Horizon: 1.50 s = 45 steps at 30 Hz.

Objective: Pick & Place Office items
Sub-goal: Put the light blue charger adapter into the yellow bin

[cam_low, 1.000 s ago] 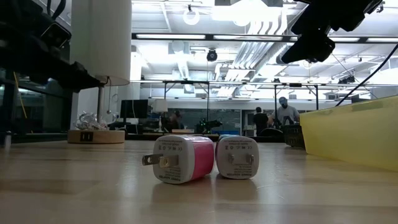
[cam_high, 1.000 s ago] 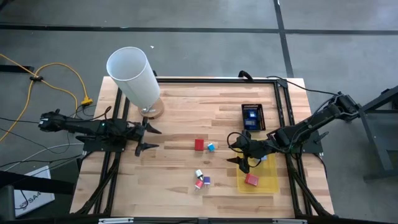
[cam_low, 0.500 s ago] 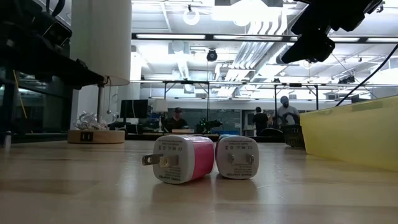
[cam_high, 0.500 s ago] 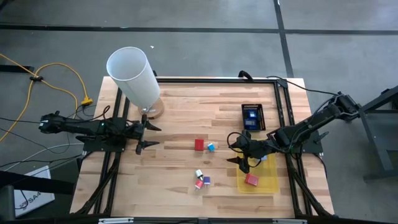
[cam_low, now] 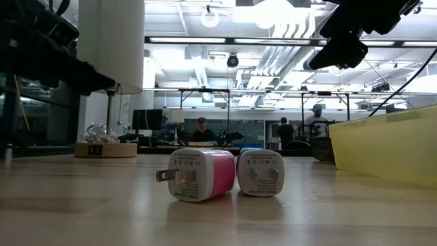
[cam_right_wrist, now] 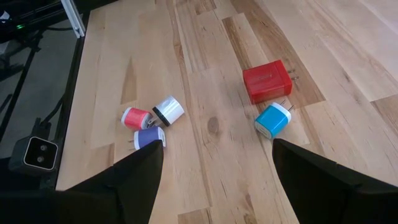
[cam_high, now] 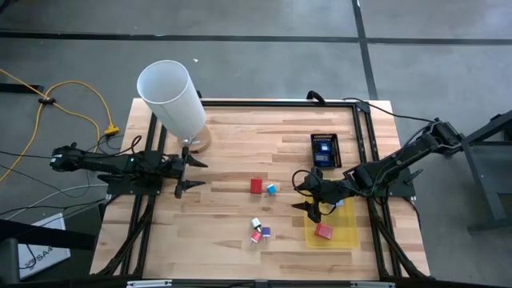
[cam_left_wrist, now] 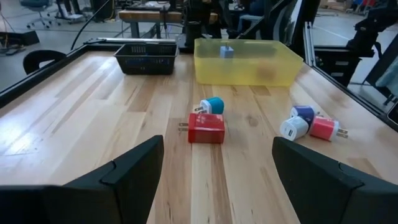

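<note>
Small plug-shaped blocks lie on the wooden table: a red one (cam_high: 256, 186) beside a cyan one (cam_high: 272, 190) at mid-table, and nearer the near edge a white (cam_high: 257, 223), pink (cam_high: 256, 236) and purple one (cam_high: 266, 232) together. The yellow tray (cam_high: 332, 228) holds a red block (cam_high: 323, 231) and a blue one (cam_left_wrist: 226, 51). My left gripper (cam_high: 183, 175) hovers open at the table's left, pointing toward the red block (cam_left_wrist: 206, 127). My right gripper (cam_high: 308, 194) is open by the tray's left edge, above the table, facing the blocks (cam_right_wrist: 267, 81).
A tall white cylinder (cam_high: 172, 100) stands on a round wooden base at the far left. A black mesh basket (cam_high: 325, 150) sits at the far right, behind the tray. The red and cyan blocks lie between the two grippers. People stand in the room beyond the table.
</note>
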Available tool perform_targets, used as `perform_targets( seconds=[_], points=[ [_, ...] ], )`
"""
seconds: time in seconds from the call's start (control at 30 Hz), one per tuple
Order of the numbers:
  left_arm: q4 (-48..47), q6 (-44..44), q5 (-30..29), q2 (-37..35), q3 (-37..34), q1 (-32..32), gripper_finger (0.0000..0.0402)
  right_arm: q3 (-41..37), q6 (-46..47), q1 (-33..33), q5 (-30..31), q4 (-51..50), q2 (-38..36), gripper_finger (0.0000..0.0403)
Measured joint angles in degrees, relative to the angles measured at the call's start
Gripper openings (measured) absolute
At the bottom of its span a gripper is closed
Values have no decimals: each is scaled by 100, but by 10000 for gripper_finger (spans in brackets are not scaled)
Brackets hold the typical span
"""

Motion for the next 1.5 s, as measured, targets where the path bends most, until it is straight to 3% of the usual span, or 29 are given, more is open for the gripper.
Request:
perform_targets(
  seconds=[0.87, 1.07, 1.33, 1.5],
  points=[
    [23, 7, 6, 0, 0, 0, 293, 0, -3, 0, 7, 0, 2, 288],
    [21, 7, 7, 0, 0, 0, 293, 0, -164, -126, 664, 97, 109, 288],
    [23, 9, 9, 0, 0, 0, 293, -2, -200, -556, 1422, 1337, 417, 288],
    [23, 9, 11, 0, 0, 0, 293, -2, -955, -842, 1015, 2469, 835, 288]
  ],
)
